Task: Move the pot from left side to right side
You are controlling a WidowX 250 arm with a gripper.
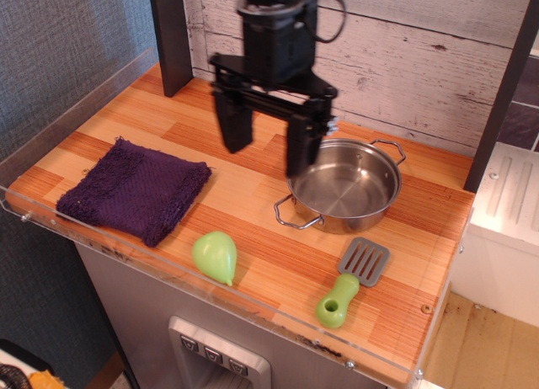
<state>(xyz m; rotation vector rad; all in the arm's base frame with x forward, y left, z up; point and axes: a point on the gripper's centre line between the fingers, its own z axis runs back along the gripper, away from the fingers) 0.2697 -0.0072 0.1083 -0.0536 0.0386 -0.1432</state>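
The shiny steel pot [347, 185] with two wire loop handles stands upright on the right half of the wooden counter [244, 128]. My black gripper [266, 143] hangs above the counter's middle, just left of the pot and clear of it. Its two fingers are spread wide apart and hold nothing. One finger overlaps the pot's left rim in the picture.
A purple cloth [135, 189] lies at the left. A green pear-shaped toy [216, 256] lies near the front edge. A grey spatula with a green handle [352, 279] lies in front of the pot. A clear rim edges the counter; a dark post [171, 35] stands behind.
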